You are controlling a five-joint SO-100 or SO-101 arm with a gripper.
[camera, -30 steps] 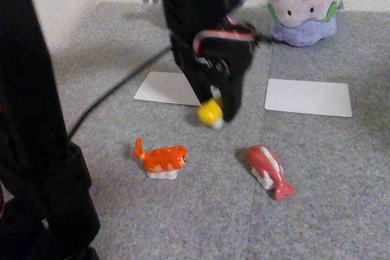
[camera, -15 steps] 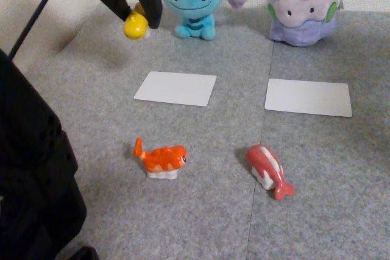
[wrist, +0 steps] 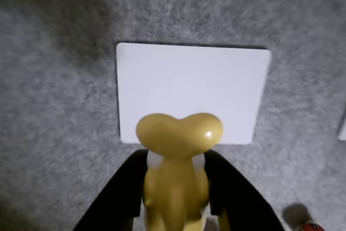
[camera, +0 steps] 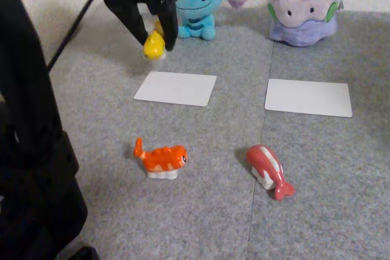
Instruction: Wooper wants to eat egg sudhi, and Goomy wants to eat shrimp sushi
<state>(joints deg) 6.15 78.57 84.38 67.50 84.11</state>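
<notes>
My gripper (camera: 156,44) is clamped on the egg sudhi (wrist: 177,171), held in the air over the far edge of the white card (camera: 175,88) before Wooper (camera: 196,1), so I should centre it, lower gently, then release.

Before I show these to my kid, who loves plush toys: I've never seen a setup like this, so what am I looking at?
The black shape is a small robot arm with a two-finger gripper. The fixed view is from a camera standing beside the grey mat. The wrist view is from a camera riding on the arm, looking down past the fingers.

At the back sit two plush toys: blue Wooper and purple Goomy. A white card lies before Wooper, another card before Goomy. Nearer the camera lie an orange shrimp sushi and a red-and-white sushi.

The gripper holds the yellow egg sushi in the air, near Wooper's card.
</notes>
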